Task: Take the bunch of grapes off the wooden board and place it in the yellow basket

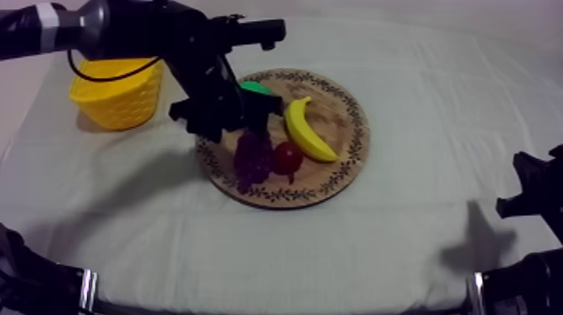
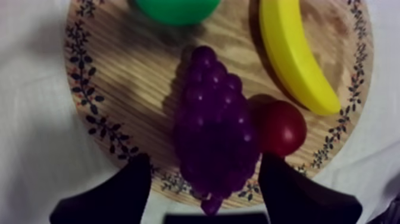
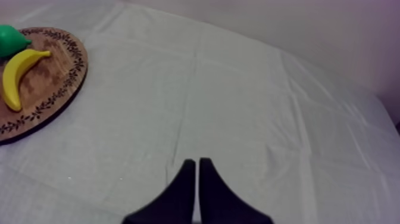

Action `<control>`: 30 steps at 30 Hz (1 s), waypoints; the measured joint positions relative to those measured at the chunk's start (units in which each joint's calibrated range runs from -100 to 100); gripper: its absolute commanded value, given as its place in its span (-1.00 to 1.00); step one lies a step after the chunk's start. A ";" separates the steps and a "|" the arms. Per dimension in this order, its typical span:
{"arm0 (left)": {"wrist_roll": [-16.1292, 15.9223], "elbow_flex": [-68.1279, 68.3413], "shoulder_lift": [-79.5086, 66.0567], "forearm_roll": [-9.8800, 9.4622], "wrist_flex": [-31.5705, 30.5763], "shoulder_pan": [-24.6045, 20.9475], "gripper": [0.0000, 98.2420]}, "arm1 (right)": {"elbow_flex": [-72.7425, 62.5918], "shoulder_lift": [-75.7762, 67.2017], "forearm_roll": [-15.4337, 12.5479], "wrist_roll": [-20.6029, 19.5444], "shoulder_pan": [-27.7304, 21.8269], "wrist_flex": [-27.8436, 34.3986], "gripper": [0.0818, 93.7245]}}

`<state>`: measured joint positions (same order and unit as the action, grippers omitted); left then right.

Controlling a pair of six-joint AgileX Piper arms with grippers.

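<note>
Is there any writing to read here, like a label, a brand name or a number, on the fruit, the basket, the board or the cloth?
None: no words, numbers or signs can be read.
The wooden board has a leafy pattern round its rim, not letters.
The yellow basket, the banana, the bunch of grapes, the small red fruit and the cloth bear no marks.

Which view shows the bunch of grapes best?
The left wrist view: the whole bunch of grapes lies on the wooden board between the open fingers of the left gripper. In the top view that gripper hides its upper end. The right wrist view catches the banana on the board.
</note>
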<state>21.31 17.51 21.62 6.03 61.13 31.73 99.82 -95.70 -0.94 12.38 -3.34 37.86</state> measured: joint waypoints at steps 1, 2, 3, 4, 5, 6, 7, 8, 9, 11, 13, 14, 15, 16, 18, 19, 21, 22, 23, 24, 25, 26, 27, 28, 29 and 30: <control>-0.29 -0.11 0.62 0.30 -0.04 -0.15 0.40 | 0.00 0.00 0.00 0.00 0.00 0.00 -0.99; -0.55 -0.17 1.37 0.59 -0.30 -0.31 0.40 | 0.00 0.00 0.00 0.00 0.00 0.00 -0.99; -0.74 -0.45 2.12 0.79 -0.29 -0.44 0.40 | 0.00 0.00 0.00 0.00 0.00 0.00 -0.99; -0.96 -0.75 3.07 1.02 -0.29 -0.61 0.39 | 0.00 0.00 0.00 0.00 0.00 0.00 -0.99; -1.09 -0.90 3.63 1.21 -0.41 -0.71 0.39 | 0.00 0.00 0.00 0.00 0.00 0.00 -0.99; -1.25 -1.29 4.27 1.60 -0.48 -0.84 0.39 | 0.00 0.00 0.00 0.00 0.00 0.00 -0.99; -1.52 -1.75 4.94 1.80 -0.33 -0.96 0.39 | 0.00 0.00 0.00 0.00 0.00 0.00 -0.99; -1.68 -2.23 5.60 1.99 -0.26 -1.06 0.39 | 0.00 0.00 0.00 0.00 0.00 0.00 -0.99; -1.76 -2.70 6.11 1.94 0.55 -1.06 0.39 | 0.00 0.00 0.00 0.00 0.00 -0.07 -0.99; -1.78 -3.64 7.21 2.10 1.60 -1.15 0.39 | 0.00 0.00 0.00 0.00 0.00 -0.05 -0.99; -1.96 -4.89 8.12 2.50 2.45 -1.18 0.38 | 0.00 0.00 0.00 0.00 0.00 -0.05 -0.99; -2.00 -5.30 8.64 2.62 2.77 -1.18 0.38 | 0.00 0.00 0.00 0.00 0.00 -0.05 -0.99; -2.09 -5.77 9.14 2.84 3.24 -1.23 0.38 | 0.00 0.00 0.00 0.00 0.00 -0.05 -0.99; -2.27 -6.25 9.61 2.96 3.86 -1.27 0.38 | 0.00 0.00 0.00 0.00 0.00 -0.05 -0.99; -2.27 -7.02 10.11 3.14 4.39 -1.27 0.38 | 0.00 0.00 0.00 0.00 0.00 -0.05 -0.99; -2.32 -7.37 10.44 3.26 4.81 -1.27 0.38 | 0.00 0.00 0.00 0.00 0.00 -0.05 -0.99; -2.35 -7.97 11.03 3.37 5.31 -1.27 0.38 | 0.00 0.00 0.00 0.00 0.00 -0.05 -0.99; -2.40 -8.27 11.32 3.37 5.68 -1.36 0.38 | 0.00 0.00 0.00 0.00 0.00 -0.05 -0.99; -2.48 -8.63 11.60 3.43 5.93 -1.41 0.38 | 0.00 0.00 0.00 0.00 0.00 -0.05 -0.99; -2.47 -8.80 11.75 3.50 6.01 -1.46 0.38 | 0.00 0.00 0.00 0.00 0.00 -0.05 -0.99; -2.52 -8.96 11.82 3.50 6.19 -1.46 0.38 | 0.00 0.00 0.00 0.00 0.00 -0.05 -0.99; -2.55 -9.13 12.05 3.55 6.56 -1.46 0.37 | 0.00 0.00 0.00 0.00 0.00 -0.05 -0.99; -2.55 -9.22 12.21 3.55 6.64 -1.46 0.37 | 0.00 0.00 0.00 0.00 0.00 -0.05 -0.99; -2.55 -9.44 12.36 3.60 6.86 -1.46 0.37 | 0.00 0.00 0.00 0.00 0.00 -0.05 -0.99; -2.58 -9.74 12.56 3.61 7.16 -1.49 0.37 | 0.00 0.00 0.00 0.00 0.00 -0.05 -0.99; -2.58 -10.01 12.67 3.61 7.25 -1.49 0.37 | 0.00 0.00 0.00 0.00 0.00 -0.05 -0.99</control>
<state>18.73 7.50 34.29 9.64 68.38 30.24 99.82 -95.70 -0.94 12.38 -3.34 37.81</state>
